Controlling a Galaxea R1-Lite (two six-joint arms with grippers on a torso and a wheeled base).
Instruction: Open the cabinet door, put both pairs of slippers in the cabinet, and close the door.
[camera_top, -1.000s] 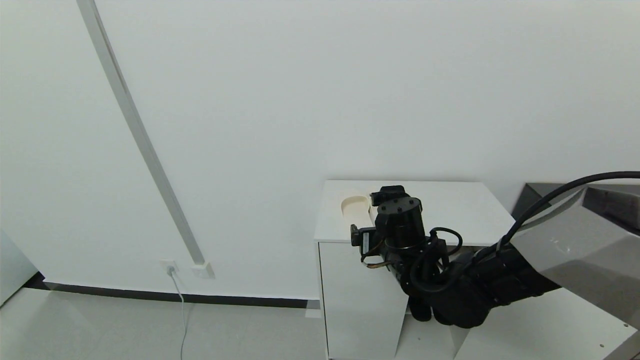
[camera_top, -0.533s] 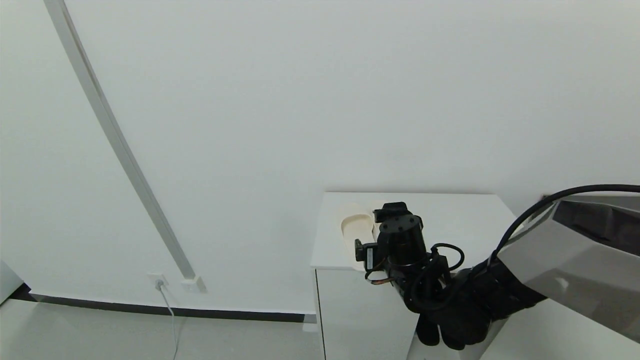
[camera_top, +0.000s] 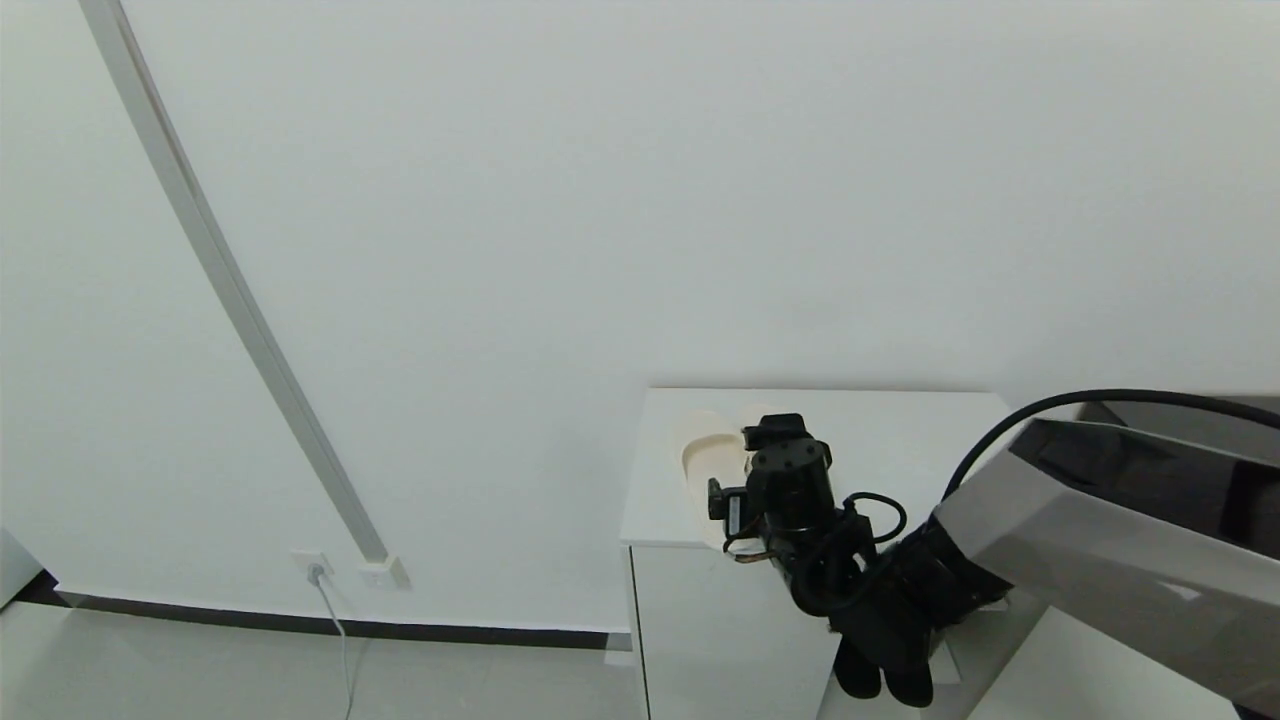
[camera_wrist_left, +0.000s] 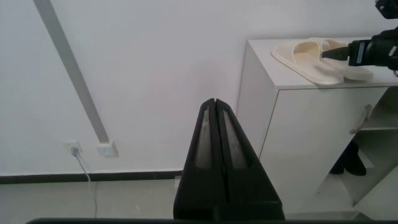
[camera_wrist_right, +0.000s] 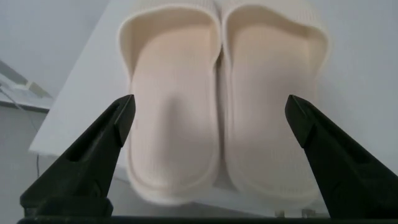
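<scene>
- Right wrist view shows the right end effector (camera_wrist_right: 210, 106) spread wide. The pair of cream slippers (camera_wrist_right: 176, 93) lies straight ahead of it, on top of the cabinet (camera_wrist_right: 90, 93).
- The slippers sit side by side and touching, with their long axes running away from the end effector. The right finger overlaps the right slipper in this view, so the opening spans only the middle of the pair across its width. I cannot tell whether either finger touches a slipper.
- The near ends of the slippers seem to poke over the cabinet's front edge.
- The left end effector (camera_wrist_left: 215, 104) is pressed together, holds nothing, and hangs well apart from the cabinet, so the right arm is by far the nearer.
- As I judge it, closing across the width should pinch both slippers together.
</scene>
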